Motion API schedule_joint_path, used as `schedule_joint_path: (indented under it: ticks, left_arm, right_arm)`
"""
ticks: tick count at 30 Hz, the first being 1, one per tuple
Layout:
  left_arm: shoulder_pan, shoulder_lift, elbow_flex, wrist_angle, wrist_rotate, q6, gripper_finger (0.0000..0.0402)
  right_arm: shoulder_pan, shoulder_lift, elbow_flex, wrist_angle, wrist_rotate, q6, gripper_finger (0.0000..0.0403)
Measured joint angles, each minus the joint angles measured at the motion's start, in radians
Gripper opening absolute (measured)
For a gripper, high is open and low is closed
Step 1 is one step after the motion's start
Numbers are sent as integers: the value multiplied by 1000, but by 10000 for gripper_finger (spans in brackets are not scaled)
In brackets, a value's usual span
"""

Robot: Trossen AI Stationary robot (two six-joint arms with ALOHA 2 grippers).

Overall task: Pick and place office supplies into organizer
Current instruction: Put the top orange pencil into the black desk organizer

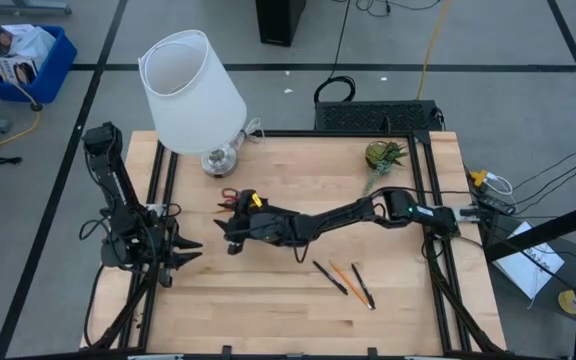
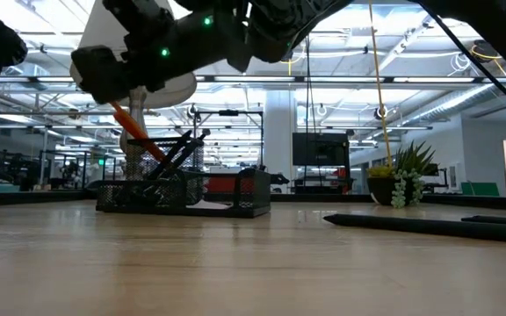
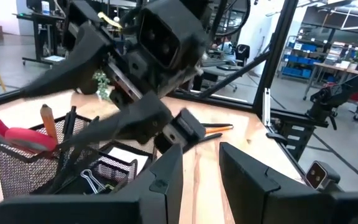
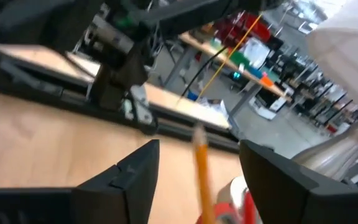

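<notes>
The black mesh organizer [image 2: 183,197] stands left of the table's middle, near the lamp. Red-handled scissors [image 3: 17,137], dark pens and a black clip [image 3: 93,180] sit in it. An orange pencil [image 4: 201,171] leans in it, point up [image 2: 139,136]. My right gripper [image 4: 199,148] hovers over the organizer [image 1: 234,228]. It is open, with its fingers well apart on either side of the pencil's upper end. Two black pens and an orange pencil [image 1: 344,278] lie flat on the table, right of the middle. My left gripper [image 1: 190,255] waits open at the table's left side.
A white lamp [image 1: 190,85] stands at the far left of the table, just behind the organizer. A green plant sprig in a pot [image 1: 383,155] sits at the far right. Bare wood [image 1: 258,310] stretches along the near edge.
</notes>
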Motion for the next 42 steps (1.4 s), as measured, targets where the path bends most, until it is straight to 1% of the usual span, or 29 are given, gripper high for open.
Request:
schedule_joint_path:
  ticks: [7,12,16,18,21,24,25,27,29,32,35,42]
  left_arm:
    - [1,0,0,-23,0,-11,108]
    - [1,0,0,-27,-1,-23,108]
    - [1,0,0,-33,-1,-32,108]
    - [1,0,0,-33,-2,-32,108]
    - [1,0,0,-39,-2,-32,108]
    - [1,0,0,-53,-2,-48,108]
    - [1,0,0,-57,-2,-55,108]
    - [1,0,0,-66,-1,-68,108]
    - [1,0,0,-83,0,-87,108]
    - [1,0,0,-108,3,-117,108]
    - [2,0,0,-115,4,-130,108]
    - [2,0,0,-115,5,-136,108]
  right_arm:
    - [-5,0,0,4,-4,-4,191]
    - [-30,0,0,-1,-91,39,160]
    - [-41,0,0,-4,-104,63,133]
    - [-43,0,0,-22,-104,68,114]
    - [-45,0,0,-41,-104,64,75]
    - [-38,0,0,-31,-99,26,28]
    - [-34,-1,0,-29,-91,11,18]
    - [-23,-1,0,-18,-47,-23,16]
    - [-17,-1,0,-18,-6,-33,23]
    - [-18,-2,0,-40,31,-9,26]
    - [-20,0,0,-40,31,1,16]
    - [-19,-2,-2,43,29,76,16]
